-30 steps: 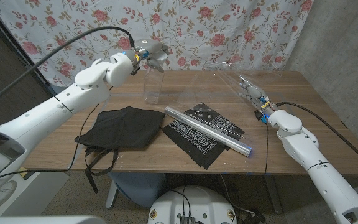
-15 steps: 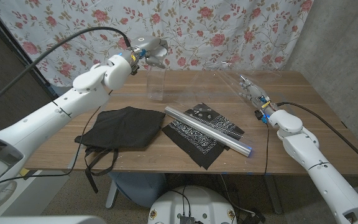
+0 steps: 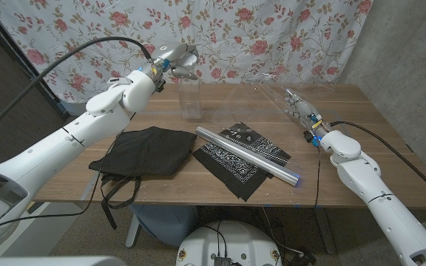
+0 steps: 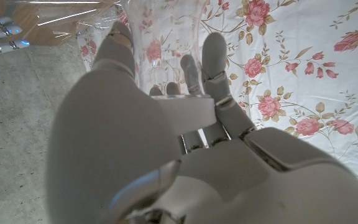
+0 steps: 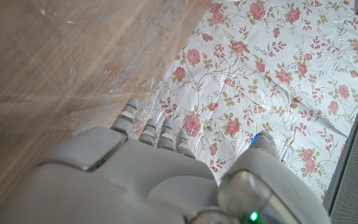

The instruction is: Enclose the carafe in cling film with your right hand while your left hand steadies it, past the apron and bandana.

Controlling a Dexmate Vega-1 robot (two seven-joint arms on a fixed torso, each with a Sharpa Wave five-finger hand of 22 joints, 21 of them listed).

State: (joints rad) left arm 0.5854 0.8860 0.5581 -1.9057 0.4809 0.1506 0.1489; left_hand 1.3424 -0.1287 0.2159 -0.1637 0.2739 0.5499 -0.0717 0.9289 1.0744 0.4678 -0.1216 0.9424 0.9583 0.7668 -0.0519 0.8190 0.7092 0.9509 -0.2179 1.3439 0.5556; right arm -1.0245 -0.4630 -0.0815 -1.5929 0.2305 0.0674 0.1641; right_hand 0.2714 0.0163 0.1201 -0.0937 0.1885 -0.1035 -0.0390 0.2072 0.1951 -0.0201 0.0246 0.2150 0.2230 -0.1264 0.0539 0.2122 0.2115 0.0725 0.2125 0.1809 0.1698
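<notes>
Left hand (image 3: 177, 59) grips the clear, upright carafe (image 3: 190, 97) from the side at upper centre; right hand (image 3: 299, 109) (centre right) is open beside a film (image 3: 268, 89) sheet's edge.

The left arm stretches far forward, its robot hand (image 3: 177, 59) raised with fingers (image 4: 213, 59) curled around the top of the carafe (image 3: 191, 97). The right arm reaches forward, its robot hand (image 3: 299, 108) open beside cling film (image 3: 272, 85), fingers extended.

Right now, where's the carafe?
Head view: the carafe is held in the air over the table's far part, left of centre, under the left hand that grips its top, beyond the black apron and the film roll.
</notes>
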